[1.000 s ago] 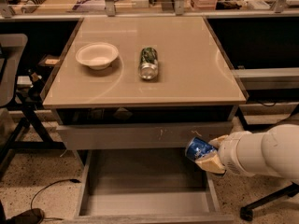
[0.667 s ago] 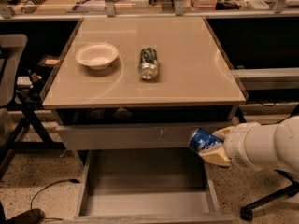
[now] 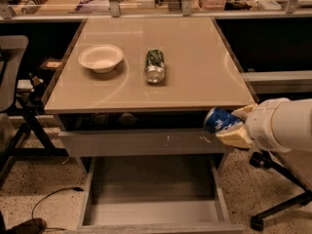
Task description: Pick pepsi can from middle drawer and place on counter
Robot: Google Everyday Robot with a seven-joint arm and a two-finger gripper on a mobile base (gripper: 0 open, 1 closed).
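Note:
The pepsi can (image 3: 218, 120), dark blue with a silver end, is held tilted in my gripper (image 3: 230, 126) at the right front corner of the counter (image 3: 195, 77), just below its dark edge. The gripper's beige fingers (image 3: 235, 136) are closed around the can, and the white arm comes in from the right. The middle drawer (image 3: 151, 206) stands pulled out below, its flat grey floor bare. The can is above and to the right of the drawer.
A white bowl (image 3: 101, 57) and a green-patterned silver can (image 3: 155, 66) lying on its side are on the counter. A grey drawer front with white scratches (image 3: 141, 143) sits above the open drawer. Chairs stand left (image 3: 12, 111) and right (image 3: 278, 199). A cable (image 3: 48, 201) lies on the floor.
My gripper has lifted the pepsi can upward, from beside the scratched drawer front to just under the counter's front edge.

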